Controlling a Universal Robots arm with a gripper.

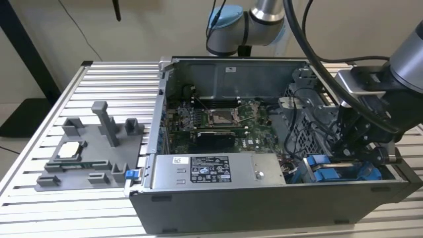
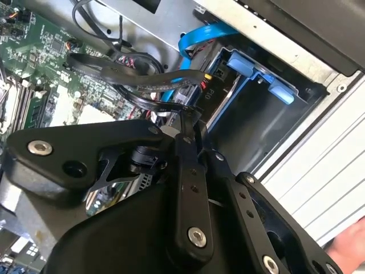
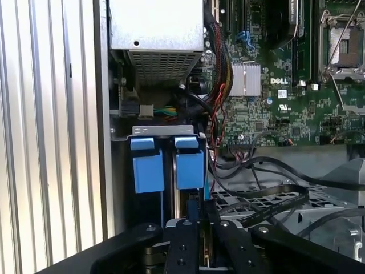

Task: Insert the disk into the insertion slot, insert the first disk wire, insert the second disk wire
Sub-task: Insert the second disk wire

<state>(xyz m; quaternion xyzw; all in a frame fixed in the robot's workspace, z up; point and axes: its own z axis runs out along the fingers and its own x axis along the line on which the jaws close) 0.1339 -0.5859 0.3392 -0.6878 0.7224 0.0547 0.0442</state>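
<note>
My gripper (image 1: 345,154) reaches down into the open computer case (image 1: 264,203) at its near corner on the exterior view's right, right over the insertion slot (image 1: 334,172). Two bright blue tabs (image 3: 170,165) stand in that grey bay, and the disk's silver edge shows between them. The fingers (image 3: 181,245) are closed close together, shut on a dark connector at the end of a flat black disk wire (image 2: 148,83), held just above the bay's blue rails (image 2: 256,68). A second black wire (image 3: 274,197) loops beside it.
The labelled grey power-supply box (image 1: 211,171) lies beside the bay. The green motherboard (image 1: 218,119) is farther in, with cable bundles (image 3: 219,74) between them. A grey fixture (image 1: 92,148) with small parts stands on the slatted table at the exterior view's left.
</note>
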